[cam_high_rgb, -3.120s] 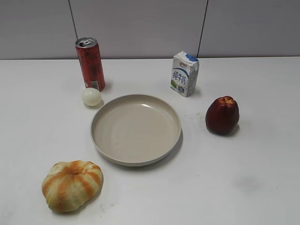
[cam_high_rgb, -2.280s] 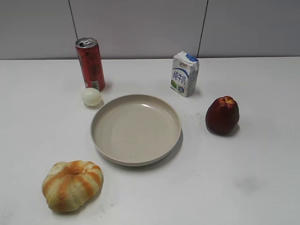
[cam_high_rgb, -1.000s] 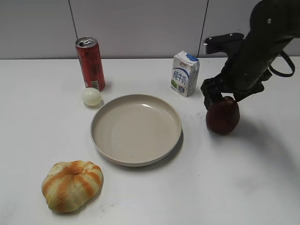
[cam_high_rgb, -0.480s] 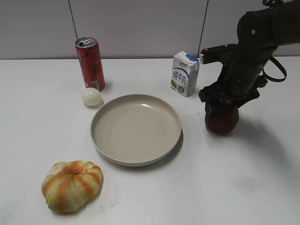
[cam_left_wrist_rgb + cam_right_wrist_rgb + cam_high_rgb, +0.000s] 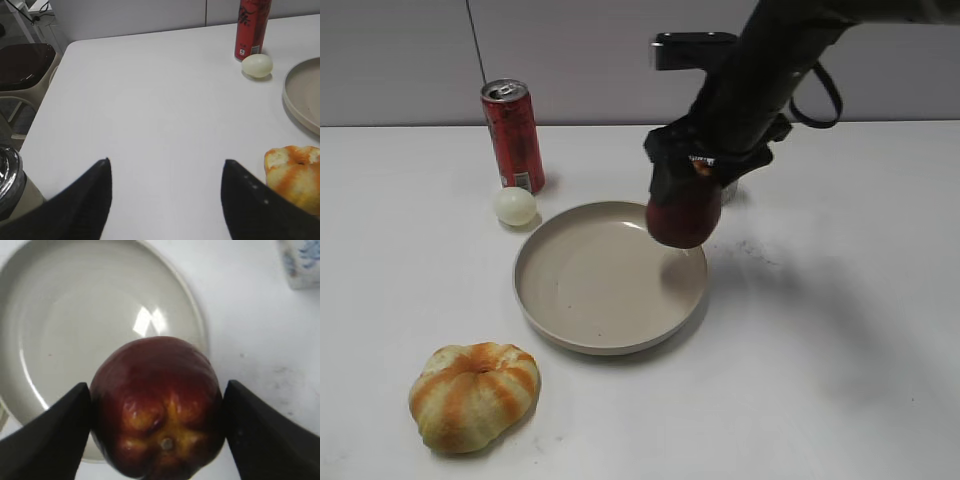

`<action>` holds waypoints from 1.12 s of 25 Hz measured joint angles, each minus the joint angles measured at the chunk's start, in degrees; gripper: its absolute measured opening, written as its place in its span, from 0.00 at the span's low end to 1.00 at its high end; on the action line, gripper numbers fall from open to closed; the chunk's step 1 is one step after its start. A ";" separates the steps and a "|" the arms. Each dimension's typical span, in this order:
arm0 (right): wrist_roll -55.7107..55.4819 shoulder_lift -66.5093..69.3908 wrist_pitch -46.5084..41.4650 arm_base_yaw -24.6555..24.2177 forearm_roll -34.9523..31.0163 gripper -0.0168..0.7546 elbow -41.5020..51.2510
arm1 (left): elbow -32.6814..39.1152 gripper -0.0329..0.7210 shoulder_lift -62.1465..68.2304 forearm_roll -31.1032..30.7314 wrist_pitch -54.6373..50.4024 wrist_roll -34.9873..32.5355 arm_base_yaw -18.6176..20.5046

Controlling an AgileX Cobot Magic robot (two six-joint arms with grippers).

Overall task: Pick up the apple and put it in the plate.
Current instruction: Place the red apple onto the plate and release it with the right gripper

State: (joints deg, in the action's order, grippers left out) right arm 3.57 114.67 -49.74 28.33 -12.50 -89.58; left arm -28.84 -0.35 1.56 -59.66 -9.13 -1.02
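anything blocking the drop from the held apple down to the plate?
Nothing visible. The right gripper holds the dark red glossy apple in the air over the right edge of the wide beige shallow plate, whose surface is bare. The red can and pale ball sit outside it.

White table (image 5: pixel 880 400), grey panelled wall (image 5: pixel 610 60), dark chair (image 5: pixel 22 65)

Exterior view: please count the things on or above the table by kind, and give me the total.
Food items: 3 — apple held by the right gripper, bun, pale egg-like ball
Drink containers: 2 — red can, milk carton (hidden behind the arm in the exterior view)
Dishes: 1 — plate
Total: 6
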 joint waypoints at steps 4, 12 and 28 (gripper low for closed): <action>1.92 2.11 4.37 5.57 0.24 0.82 -0.24 | 0.00 0.73 0.00 0.00 0.00 0.00 0.00; 2.67 8.28 6.44 10.59 3.06 0.90 -0.30 | 0.00 0.73 0.00 0.00 0.00 0.00 0.00; 0.46 -2.93 -17.25 5.96 9.58 0.90 -20.19 | 0.00 0.73 0.00 0.00 0.00 0.00 0.00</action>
State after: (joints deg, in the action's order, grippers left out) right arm 4.04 111.73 -66.99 34.29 -2.91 -109.77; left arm -28.84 -0.35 1.56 -59.66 -9.13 -1.02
